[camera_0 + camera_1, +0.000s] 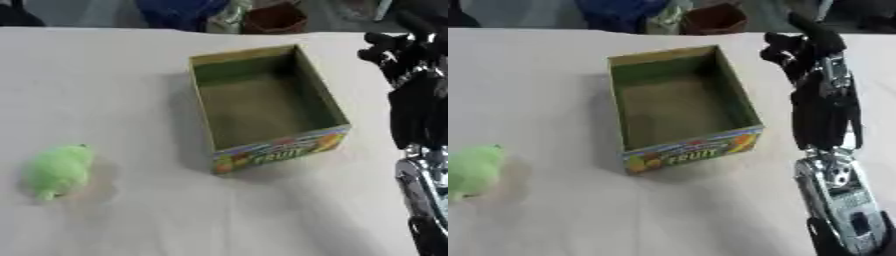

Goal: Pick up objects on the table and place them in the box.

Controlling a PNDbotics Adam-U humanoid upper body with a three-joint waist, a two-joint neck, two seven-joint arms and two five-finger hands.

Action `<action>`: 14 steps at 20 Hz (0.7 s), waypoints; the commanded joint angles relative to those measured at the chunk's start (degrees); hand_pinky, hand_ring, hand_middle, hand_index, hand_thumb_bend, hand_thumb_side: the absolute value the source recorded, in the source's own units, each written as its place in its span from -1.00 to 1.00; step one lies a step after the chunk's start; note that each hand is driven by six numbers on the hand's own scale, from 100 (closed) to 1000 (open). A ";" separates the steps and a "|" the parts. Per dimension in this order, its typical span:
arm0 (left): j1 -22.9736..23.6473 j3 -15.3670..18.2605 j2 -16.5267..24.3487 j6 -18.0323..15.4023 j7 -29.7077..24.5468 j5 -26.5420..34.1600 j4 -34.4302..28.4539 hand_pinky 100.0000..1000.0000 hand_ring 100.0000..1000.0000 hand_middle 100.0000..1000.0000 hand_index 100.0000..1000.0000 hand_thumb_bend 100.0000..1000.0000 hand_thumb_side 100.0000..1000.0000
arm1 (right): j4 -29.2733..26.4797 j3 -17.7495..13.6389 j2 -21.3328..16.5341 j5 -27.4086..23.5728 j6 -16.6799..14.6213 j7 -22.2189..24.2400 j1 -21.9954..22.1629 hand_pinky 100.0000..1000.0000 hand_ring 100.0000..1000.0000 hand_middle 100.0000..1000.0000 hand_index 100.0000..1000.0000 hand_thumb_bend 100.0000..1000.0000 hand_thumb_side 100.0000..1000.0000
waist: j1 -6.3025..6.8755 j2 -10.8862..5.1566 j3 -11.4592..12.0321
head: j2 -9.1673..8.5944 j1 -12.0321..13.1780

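Observation:
An open cardboard box (626, 108) with green inner walls and a fruit print on its front stands at the table's middle; nothing shows inside it. A fuzzy green soft toy (58, 170) lies on the table far to the box's left, near the left edge. My right arm comes up along the right side, and my right hand (796, 49) hovers just right of the box's far right corner. Its fingers are relaxed and hold nothing. My left hand is not in sight.
The pale table (131, 100) runs wide between toy and box. Beyond its far edge stand a blue object (179, 11) and a brown pot (275, 20). My silver forearm (842, 190) fills the lower right.

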 commanded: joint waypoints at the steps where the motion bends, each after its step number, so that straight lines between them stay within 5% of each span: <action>1: -0.47 -1.37 5.23 -0.56 -1.81 -3.60 0.24 0.10 0.16 0.18 0.67 -1.00 0.26 | -1.16 -0.05 -1.28 -0.33 -0.07 0.32 -0.45 0.43 0.54 -0.02 0.69 -1.00 0.95 | 0.34 -1.03 -0.08 | 0.87 -0.75; 6: -0.84 -3.36 7.96 -1.39 -4.06 -5.92 0.10 0.14 0.21 0.25 0.70 -1.00 0.39 | -1.16 0.04 -1.39 -0.28 -0.09 0.53 -0.42 0.44 0.55 -0.02 0.69 -1.00 0.95 | 0.34 -0.80 -0.18 | 1.93 -0.71; 14: -3.36 -7.67 12.31 -4.46 -8.84 -8.89 -1.32 0.17 0.28 0.34 0.73 -1.00 0.50 | -1.16 0.26 -1.35 -0.10 -0.21 0.89 -0.29 0.44 0.55 -0.02 0.69 -1.00 0.95 | -0.15 -0.46 -0.13 | 0.94 0.36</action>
